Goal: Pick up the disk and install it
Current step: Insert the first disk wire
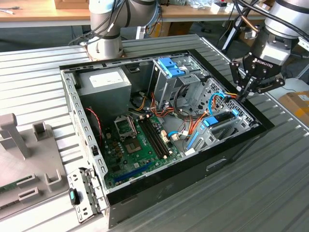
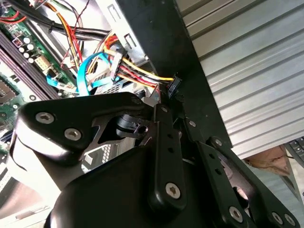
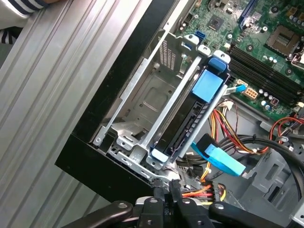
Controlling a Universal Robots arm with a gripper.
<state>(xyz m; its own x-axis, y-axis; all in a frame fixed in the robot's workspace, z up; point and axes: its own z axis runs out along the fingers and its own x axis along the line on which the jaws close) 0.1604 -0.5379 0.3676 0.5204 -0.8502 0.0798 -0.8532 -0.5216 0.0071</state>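
while hanging at the corner of the open computer case [image 1: 159, 193] toward the exterior view's right, pressed together at the tips of the end effector [image 1: 244, 93], seemingly pinching the black power plug [image 2: 174, 85] at the end of yellow, red and black wires [image 2: 137, 71]. as for the disk [image 3: 187, 128]: already lying in the drive cage [image 3: 142, 99], set on edge between the metal rails, with a blue tab [image 3: 209, 85] at one end. just beside and below the end effector, inward of the case wall. long axis along the cage, from the end next to the pinched plug away toward the motherboard [image 3: 256, 38]. plug and near end of the disk close but, as far as can be judged, apart. underneath it all, resting on the ribbed metal desk [image 1: 270, 183].
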